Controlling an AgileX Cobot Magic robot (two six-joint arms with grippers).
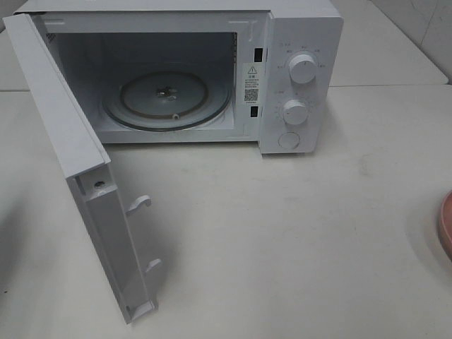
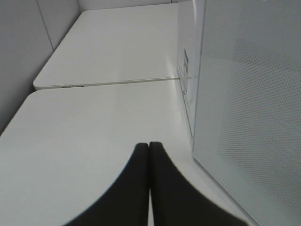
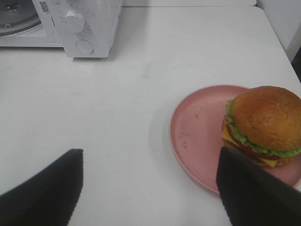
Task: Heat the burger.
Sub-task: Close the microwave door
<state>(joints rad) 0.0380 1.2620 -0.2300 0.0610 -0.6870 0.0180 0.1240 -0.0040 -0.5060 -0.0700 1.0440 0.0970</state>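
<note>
The burger sits on the pink plate, just ahead of your right claw and off to one side of its wide-apart jaws. Centre the claw over the bun, then grip gently around the sides. The microwave stands open, well beyond. Your left claw, jaws together, rests beside the door.

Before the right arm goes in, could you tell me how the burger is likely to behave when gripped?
The burger is stacked in layers, so it may shift or come apart. Its domed bun looks glossy, so possibly slippery. It sits near the pink plate's edge, so a push could slide it off.
</note>
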